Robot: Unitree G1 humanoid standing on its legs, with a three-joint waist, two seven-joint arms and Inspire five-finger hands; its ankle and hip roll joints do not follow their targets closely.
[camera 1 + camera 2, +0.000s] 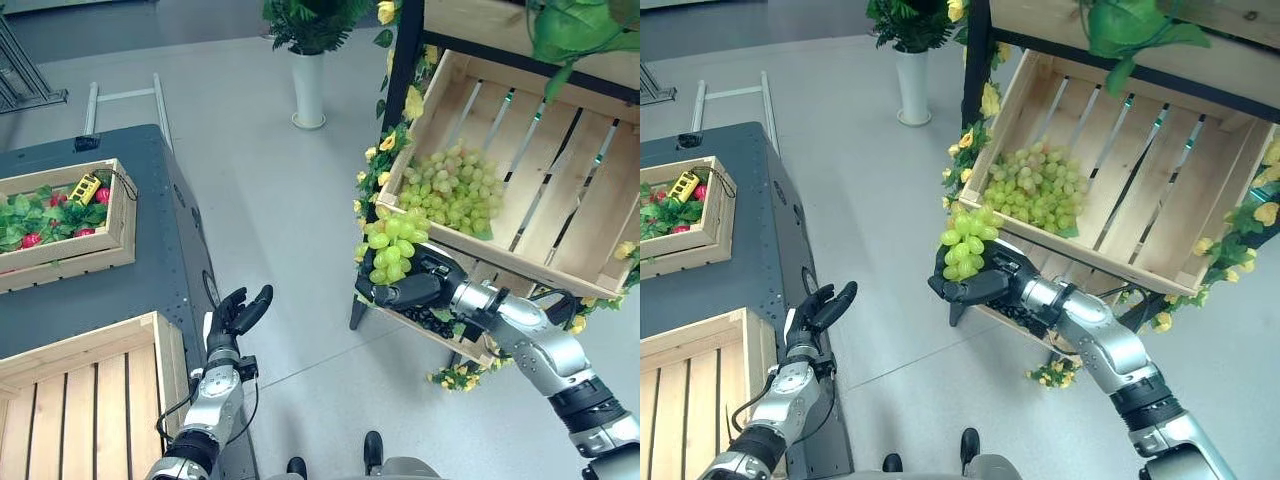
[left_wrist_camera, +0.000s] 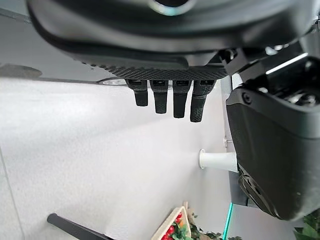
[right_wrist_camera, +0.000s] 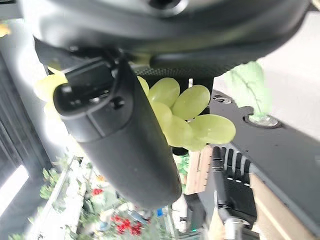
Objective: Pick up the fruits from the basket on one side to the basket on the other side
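1. The right hand (image 1: pixel 405 292) grips a bunch of grapes (image 1: pixel 393 246), lifted just outside the tilted crate (image 1: pixel 560 190).
2. More grapes (image 1: pixel 450 188) remain there.
3. The left hand (image 1: pixel 237 312) hangs loose, holding nothing, beside the empty crate (image 1: pixel 80 385).

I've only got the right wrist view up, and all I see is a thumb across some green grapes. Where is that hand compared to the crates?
Observer: The right hand holds the bunch of green grapes out over the floor, just off the front corner of the slanted wooden crate.
Operator: Any grapes left in that crate?
Observer: Yes, a pile of green grapes lies against its lower left side.
Operator: What's the other hand doing?
Observer: The left hand is open and holds nothing, raised beside the dark table.
Operator: Where would the bunch go?
Observer: Likely the slatted wooden crate on that table's near end; no fruit shows in it.
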